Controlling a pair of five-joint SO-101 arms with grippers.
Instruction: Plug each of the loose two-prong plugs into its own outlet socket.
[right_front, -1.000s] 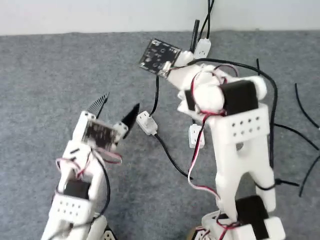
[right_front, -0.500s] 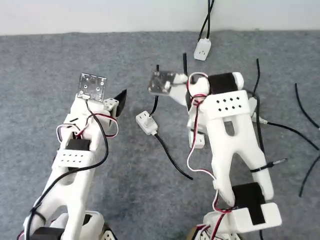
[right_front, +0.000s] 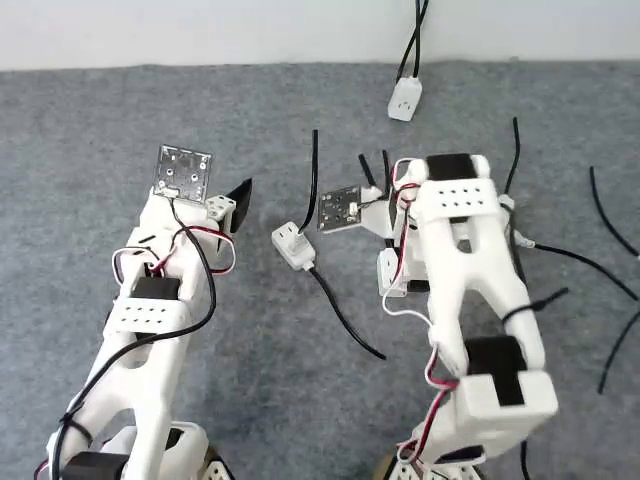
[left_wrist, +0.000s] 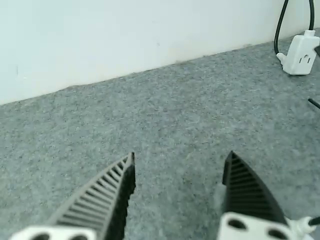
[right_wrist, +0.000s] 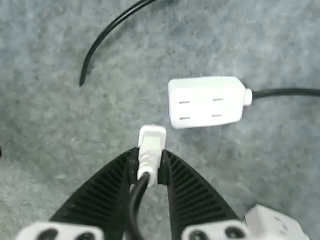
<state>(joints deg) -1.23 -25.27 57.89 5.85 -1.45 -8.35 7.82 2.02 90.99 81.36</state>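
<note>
The right gripper (right_wrist: 150, 154) is pinched on the plug (right_wrist: 151, 142), gripping its white body from both sides while its black cord (right_wrist: 136, 192) trails back between the fingers. The plug's free end sticks out past the fingertips. Its prongs cannot be made out.

The block (right_wrist: 205, 101) lies flat on the carpet (right_wrist: 60, 130), just beyond the plug's free end and a little off to one side, close but not touching. Its long axis runs across the line the plug points along, and the plug points down, the way the block's sockets need. Two pairs of slots show on the block's upper face, and its own cable (right_wrist: 285, 92) leaves from the end farther from the plug.

The coming move probably turns on this sideways offset. The plug likely has to shift sideways over the nearer pair of slots, then go down so its prongs enter the block's face. A straight push from here would likely just meet the carpet beside the block.

The left gripper (left_wrist: 181, 159) is partly open with nothing in it, over bare carpet. A far block (left_wrist: 301, 52) lies well apart from it by the wall. The right arm is the nearer one to the block and already carries the plug, so the insertion looks to be its job.
</note>
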